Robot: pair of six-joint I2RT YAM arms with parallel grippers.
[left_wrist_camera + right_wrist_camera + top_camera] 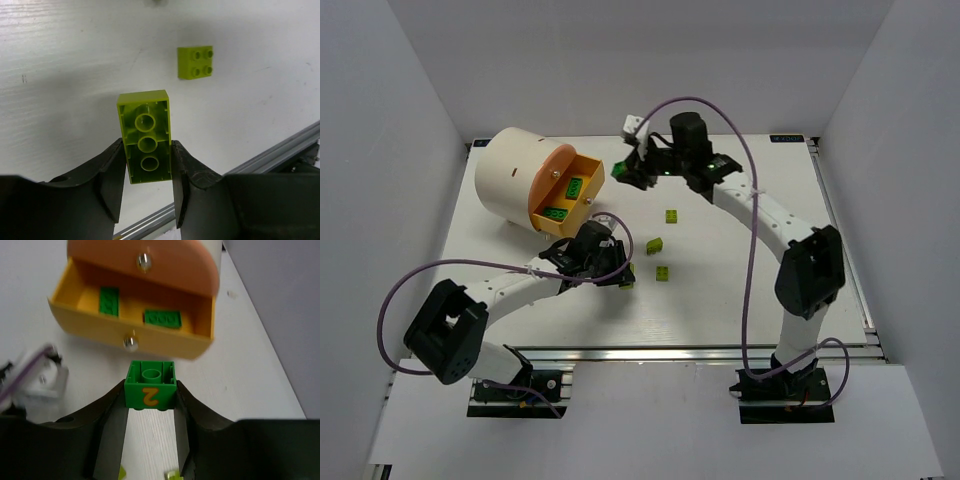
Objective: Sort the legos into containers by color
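My left gripper (147, 152) is shut on a yellow-green lego (145, 132), its hollow underside facing the camera, held above the table; it also shows in the top view (623, 272). My right gripper (150, 392) is shut on a dark green lego marked "2" (150, 385), just in front of the open orange tray (80, 332) of the cream drum (515, 175). Two dark green legos (109, 301) (162, 318) lie in that tray. Three yellow-green legos (672, 215) (655, 246) (662, 273) lie on the table. No cyan lego is in view.
The orange round face (555, 180) overhangs the tray (592, 170), with a metal knob (130, 342) on the tray front. A loose yellow-green 2x2 brick (195, 62) lies ahead of my left gripper. The table's metal rail (280, 150) runs close by.
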